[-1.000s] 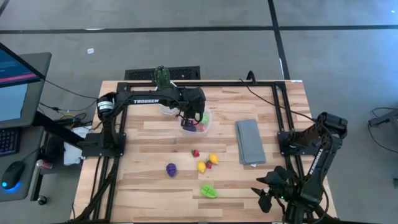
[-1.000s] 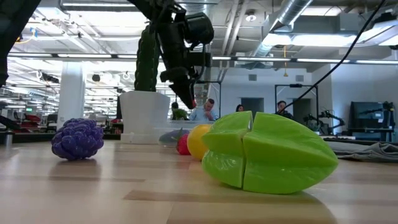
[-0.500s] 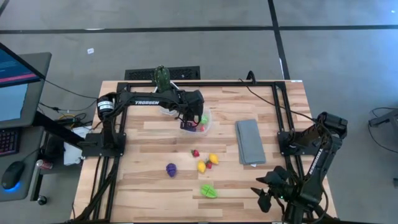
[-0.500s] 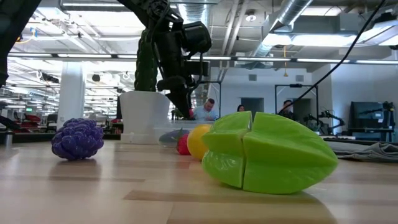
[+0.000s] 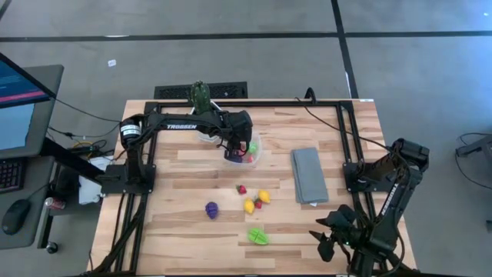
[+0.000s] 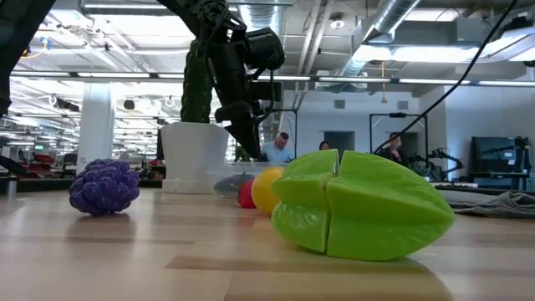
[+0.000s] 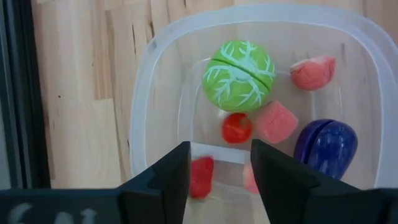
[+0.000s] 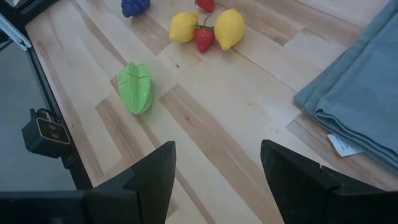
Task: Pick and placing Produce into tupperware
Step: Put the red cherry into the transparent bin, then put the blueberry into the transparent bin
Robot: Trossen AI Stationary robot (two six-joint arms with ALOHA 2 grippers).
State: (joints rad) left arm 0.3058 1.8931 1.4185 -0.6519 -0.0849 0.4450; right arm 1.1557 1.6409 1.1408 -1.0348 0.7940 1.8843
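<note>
My left gripper [image 7: 219, 152] hangs open over the clear tupperware [image 7: 143, 93], fingers pointing down into it, at the far middle of the table [image 5: 233, 152]. Inside lie a green cabbage [image 7: 238, 76], a red tomato [image 7: 237, 127], pink pieces [image 7: 276, 121], a purple piece [image 7: 326, 144] and a blurred red piece [image 7: 200, 176] beside one finger. On the wood lie two strawberries [image 8: 204, 38], two yellow fruits [image 8: 182, 28], a purple one [image 5: 211, 209] and a green starfruit [image 8: 135, 87]. My right gripper [image 8: 217, 152] waits open at the near right corner [image 5: 327, 238].
A folded grey cloth [image 5: 309, 175] lies to the right of the tupperware. A cactus in a white pot [image 5: 200, 96] stands at the far edge, just behind my left arm. Black frame rails [image 5: 142, 177] run along the table's sides. People [image 6: 276, 149] show in the room behind.
In the low view, the small red piece that was at my left gripper's fingertips a second ago no longer shows there. The produce on the table has stayed where it was.
</note>
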